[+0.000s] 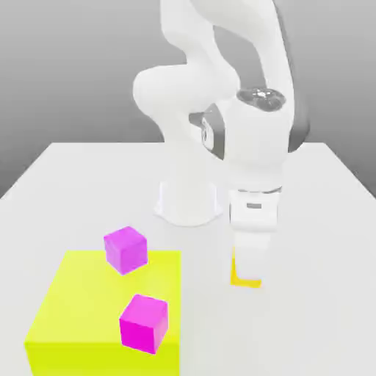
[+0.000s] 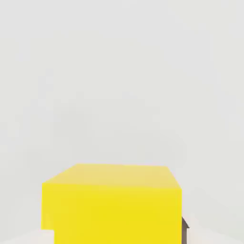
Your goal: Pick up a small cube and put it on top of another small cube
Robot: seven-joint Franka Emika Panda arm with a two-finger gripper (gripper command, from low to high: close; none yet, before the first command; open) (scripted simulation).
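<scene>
A smooth grey backdrop [image 1: 44, 81], darker toward its lower part, stood behind a broad, pale off-white surface [image 1: 323, 213]. The landmark on that surface was a large, flat, yellow-green block [image 1: 110, 297] with a matte-looking top, set toward the exterior view's left and close to its lower edge. Near the block's far edge, over its top, sat a small magenta-pink cube [image 1: 125, 250], turned so that two of its side faces showed. A second small magenta-pink cube [image 1: 144, 323], alike in colour, was at the block's near edge, toward the block's corner on the exterior view's right; its lowest corner showed against the block's front face, past the top edge. Beyond the block, the white jointed robot arm [image 1: 191, 95] rose from its base on the surface and reached over and down to the exterior view's right of the block. There, apart from the block, the white two-finger gripper [image 1: 252, 268] pointed downward. It was closed on the small, plain, bright-yellow cube [image 1: 244, 283], with a finger on either side of it. In the exterior view most of that cube was hidden behind the gripper, with a side strip and a lower strip visible; whether its underside touched the surface could not be told.
</scene>
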